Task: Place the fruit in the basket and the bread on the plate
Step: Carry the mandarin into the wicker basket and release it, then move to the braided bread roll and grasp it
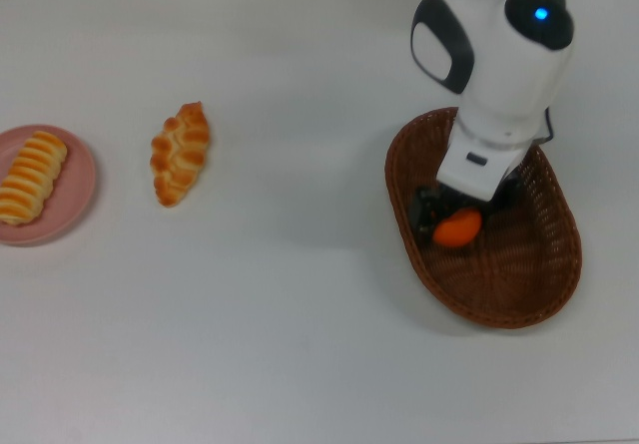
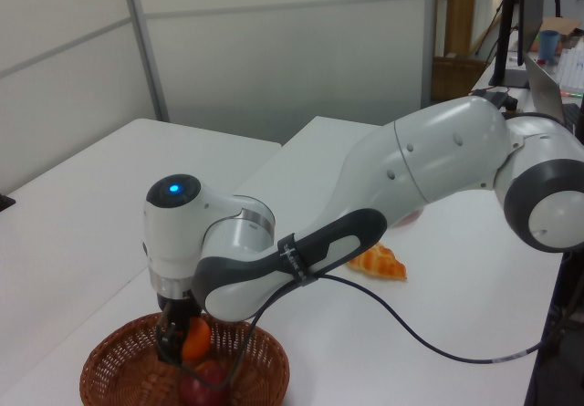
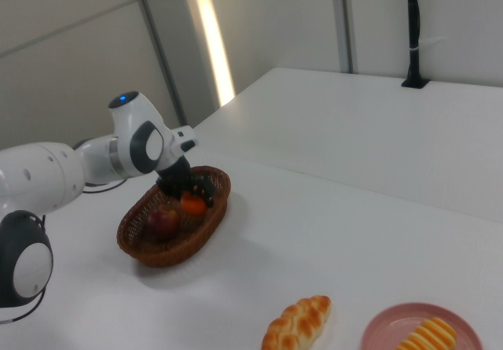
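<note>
Lowering bright orange mandarin (image 1: 458, 228), clamped in gripper (image 1: 456, 226), into dark-brown oval wicker basket (image 1: 559, 274) | release is called for next; twisted golden pastry (image 1: 180, 153) not yet plated.

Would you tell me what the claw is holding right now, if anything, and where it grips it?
The claw holds the orange mandarin by its opposite sides, over the inside of the basket.

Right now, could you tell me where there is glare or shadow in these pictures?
Right view: a bright streak of light runs down the wall panel behind the arm. Top view: the table is evenly lit, with only a soft shadow beside the basket. Left view: the tool and mandarin sit shaded under the arm, inside the basket.
</note>
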{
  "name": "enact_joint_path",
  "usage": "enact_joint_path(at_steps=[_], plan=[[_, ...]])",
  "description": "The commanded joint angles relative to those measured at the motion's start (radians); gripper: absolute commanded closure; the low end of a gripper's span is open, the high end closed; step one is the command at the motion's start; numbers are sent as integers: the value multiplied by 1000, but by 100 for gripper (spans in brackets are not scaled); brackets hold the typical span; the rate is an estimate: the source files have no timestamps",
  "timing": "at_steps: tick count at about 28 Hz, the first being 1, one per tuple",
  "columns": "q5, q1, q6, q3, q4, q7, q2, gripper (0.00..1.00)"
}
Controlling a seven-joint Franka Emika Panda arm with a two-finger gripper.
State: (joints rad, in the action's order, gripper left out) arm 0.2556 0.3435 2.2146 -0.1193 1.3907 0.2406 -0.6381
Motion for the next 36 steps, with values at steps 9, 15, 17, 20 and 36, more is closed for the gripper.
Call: enact_joint_path(at_steps=[9,15,17,20,36], plan=[[-8,-37,-12,17,10,40,87,0],[-130,-121,-220,18,10,-6,202,0],[-145,-165,-346,20,10,-62,235,0],[-144,-225,-500,21,10,-174,248,0],[63,-371,-656,29,105,-386,135,0]])
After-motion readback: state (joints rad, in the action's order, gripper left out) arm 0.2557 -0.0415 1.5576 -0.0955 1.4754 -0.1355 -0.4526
